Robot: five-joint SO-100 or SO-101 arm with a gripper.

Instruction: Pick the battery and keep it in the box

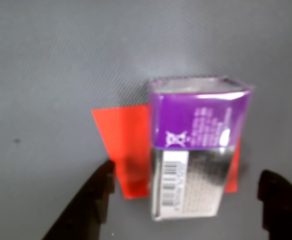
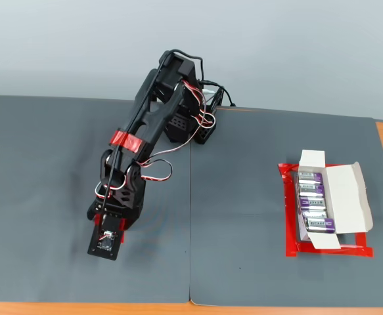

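Down at the battery (image 1: 193, 150), the gripper (image 1: 186, 200) has its jaws partly open, one dark finger at 7 o'clock and the other at 5 o'clock in the wrist view, neither touching the cell. The purple-and-silver battery sits on a red tape patch (image 1: 123, 145) on the grey worktop (image 1: 50, 65). This looks like the reaching step, before any grasp. Next, the arm likely needs to close the jaws on the cell. In the fixed view, the white box (image 2: 345, 197), already holding several cells, lies well apart at 3 o'clock from the arm.
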